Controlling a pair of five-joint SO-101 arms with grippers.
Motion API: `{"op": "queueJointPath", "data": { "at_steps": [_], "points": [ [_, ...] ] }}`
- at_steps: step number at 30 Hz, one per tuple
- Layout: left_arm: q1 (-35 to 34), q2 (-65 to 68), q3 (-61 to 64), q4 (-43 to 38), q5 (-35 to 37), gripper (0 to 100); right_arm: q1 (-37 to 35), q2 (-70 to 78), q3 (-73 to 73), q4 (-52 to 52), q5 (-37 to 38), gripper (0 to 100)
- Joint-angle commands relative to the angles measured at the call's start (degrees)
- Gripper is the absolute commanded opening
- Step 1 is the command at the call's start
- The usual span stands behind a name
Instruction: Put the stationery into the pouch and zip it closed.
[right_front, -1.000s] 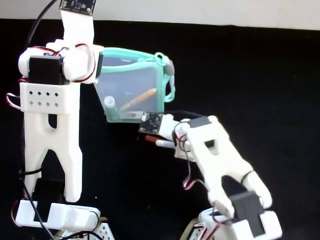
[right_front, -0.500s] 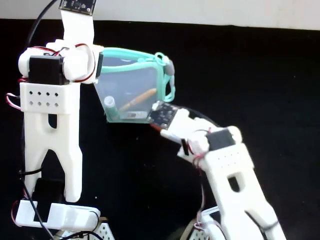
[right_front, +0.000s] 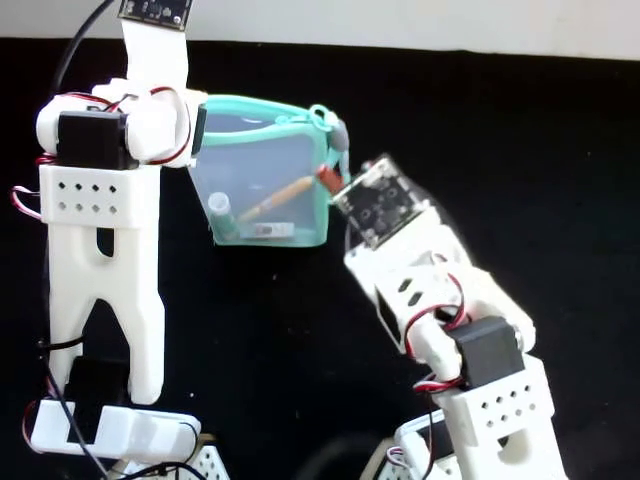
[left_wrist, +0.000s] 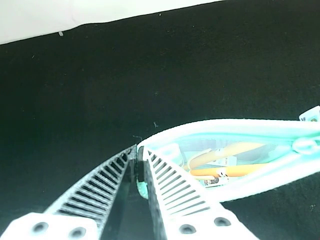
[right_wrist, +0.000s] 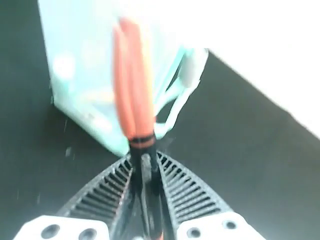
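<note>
Left pincer (left_wrist: 138, 159) clamping pouch (right_front: 255, 170) edge; right pincer (right_wrist: 144, 159) gripping red pen (right_wrist: 131, 85), holding tip at pouch's zipper end.

The high camera looks down over the black bench (right_front: 560, 150) from behind the arms, which rise from six o'clock. Each wrist camera sits close behind its own jaws, looking along them, the right one along an orange-red pen (right_wrist: 131, 85). All three views share the translucent mint-green zip pouch (right_front: 262, 195), at eleven o'clock from above.

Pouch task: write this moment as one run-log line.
left gripper: shut on pouch edge | right gripper: shut on red pen, near pouch | pouch: open, pencil inside
</note>
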Motion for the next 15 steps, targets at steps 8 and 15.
{"op": "queueJointPath", "data": {
  "at_steps": [8, 15],
  "points": [
    [0.2, 7.0, 2.0, 1.2, 0.4, 1, -4.1, 16.1, -16.1, -20.2, -14.5, 0.5],
    [0.2, 7.0, 2.0, 1.2, 0.4, 1, -4.1, 18.4, -25.8, -20.7, -21.4, 0.5]
  ]
}}
